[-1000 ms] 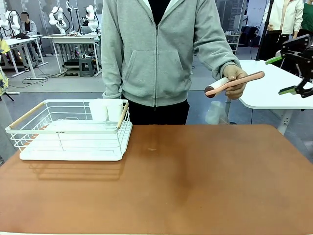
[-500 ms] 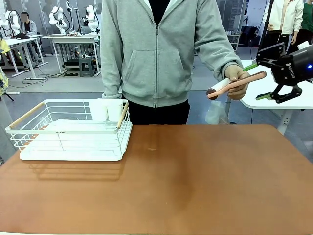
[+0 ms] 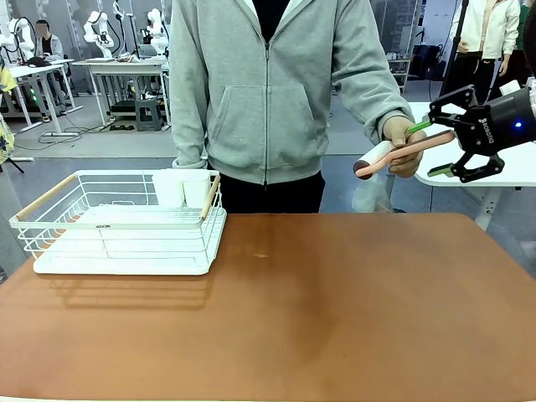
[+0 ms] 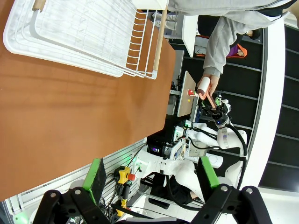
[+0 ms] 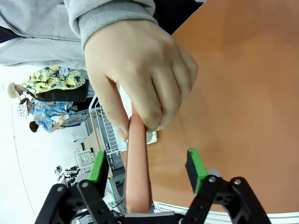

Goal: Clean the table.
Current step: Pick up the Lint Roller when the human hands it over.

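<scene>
1. The worktop [image 3: 335,318] is the big reddish-brown one with rounded corners, and the person in a grey hoodie stands at its far edge.
2. A white wire rack [image 3: 126,266] sits on the far left part of it, with two white cups [image 3: 184,188] upright in the rack's far right corner. There's a small pale speck [image 3: 261,255] on the bare top just right of the rack; can't tell what it is.
3. The person's hand [image 3: 404,138] holds a lint roller [image 3: 375,157] up in the air near the far right corner of the worktop, not touching it. The white roll end points left toward the rack side and the pink handle sticks out toward the right arm.
4. The right jaws are spread wide, one on each side of the handle's free end. From the right wrist camera the handle [image 5: 138,172] runs up between the green pads [image 5: 98,165] with a gap on both sides, so no pinch.
5. The left jaws are spread too, with nothing between the pads [image 4: 96,175], hanging by the near edge of the worktop.
</scene>
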`<action>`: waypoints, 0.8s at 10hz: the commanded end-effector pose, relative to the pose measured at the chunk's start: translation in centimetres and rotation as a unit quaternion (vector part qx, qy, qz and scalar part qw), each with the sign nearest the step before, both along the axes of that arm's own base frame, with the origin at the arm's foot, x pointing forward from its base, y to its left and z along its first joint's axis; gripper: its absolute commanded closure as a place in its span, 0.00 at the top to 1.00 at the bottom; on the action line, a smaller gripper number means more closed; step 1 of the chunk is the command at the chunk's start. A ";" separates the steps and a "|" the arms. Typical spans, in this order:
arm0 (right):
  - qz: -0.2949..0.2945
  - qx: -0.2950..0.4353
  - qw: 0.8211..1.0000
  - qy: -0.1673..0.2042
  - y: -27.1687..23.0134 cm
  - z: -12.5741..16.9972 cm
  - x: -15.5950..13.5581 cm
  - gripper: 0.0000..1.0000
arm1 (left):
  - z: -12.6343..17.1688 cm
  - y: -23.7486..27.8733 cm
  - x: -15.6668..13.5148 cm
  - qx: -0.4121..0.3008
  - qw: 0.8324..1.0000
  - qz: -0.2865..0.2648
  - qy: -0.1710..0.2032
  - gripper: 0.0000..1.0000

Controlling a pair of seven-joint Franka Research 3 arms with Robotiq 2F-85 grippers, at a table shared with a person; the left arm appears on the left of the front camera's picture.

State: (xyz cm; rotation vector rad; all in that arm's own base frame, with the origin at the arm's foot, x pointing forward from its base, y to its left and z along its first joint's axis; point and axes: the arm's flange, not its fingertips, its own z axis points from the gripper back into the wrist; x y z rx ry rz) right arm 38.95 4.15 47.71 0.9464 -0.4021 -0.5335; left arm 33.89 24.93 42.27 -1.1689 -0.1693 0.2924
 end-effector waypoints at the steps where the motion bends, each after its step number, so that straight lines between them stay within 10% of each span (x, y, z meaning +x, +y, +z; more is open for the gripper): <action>1: 0.011 0.000 1.000 -0.015 0.1 -0.4 0.4 0.67 | 0.0 0.2 -0.1 0.001 1.000 0.001 -0.003 1.00; 8: 0.015 0.000 1.000 -0.018 -0.5 -0.4 0.8 0.03 | 0.0 0.2 -0.1 0.001 1.000 0.001 -0.003 1.00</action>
